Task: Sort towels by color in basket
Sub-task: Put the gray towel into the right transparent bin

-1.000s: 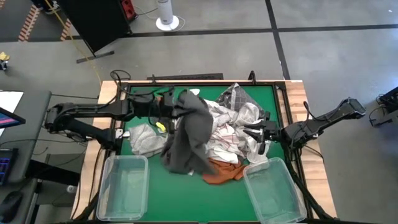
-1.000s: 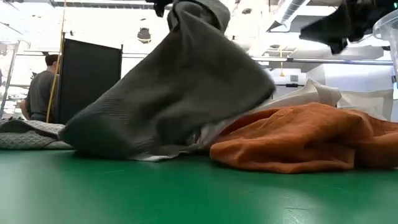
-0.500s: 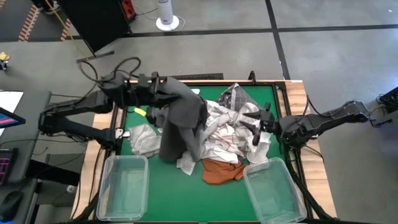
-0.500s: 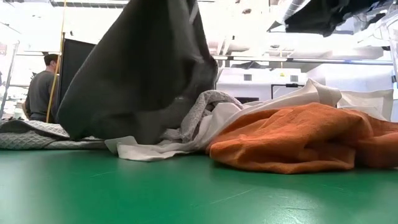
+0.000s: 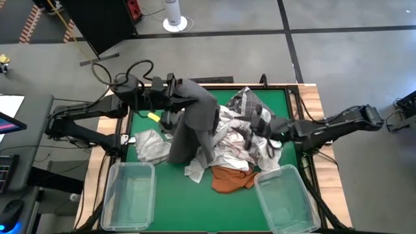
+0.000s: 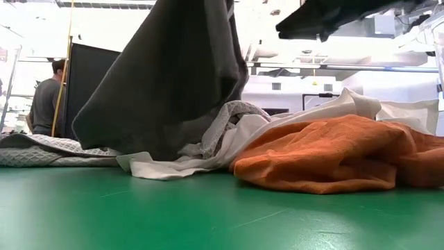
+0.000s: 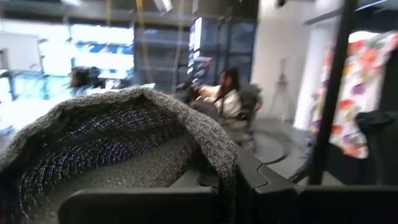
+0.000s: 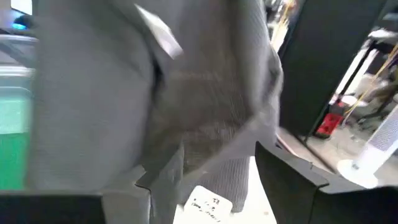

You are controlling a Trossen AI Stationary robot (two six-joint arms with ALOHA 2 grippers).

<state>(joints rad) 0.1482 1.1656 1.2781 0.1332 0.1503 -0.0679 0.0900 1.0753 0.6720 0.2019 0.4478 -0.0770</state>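
From above, the left end effector [image 5: 174, 97] is clamped on the grey towel [image 5: 194, 127], hanging over the pile [image 5: 237, 133]. Right end effector [image 5: 261, 125] is partly open above the pile. Down low, the grey towel's tail [image 6: 163, 97] touches a white towel [image 6: 173, 165]; it might drag that along.

Looks like a robotics lab or workshop: grey concrete floor [image 5: 338, 78] with taped lines, black partition panel [image 6: 94, 76], overhead ducting, a computer keyboard [image 5: 5, 170] beside the green counter [image 5: 169, 195].
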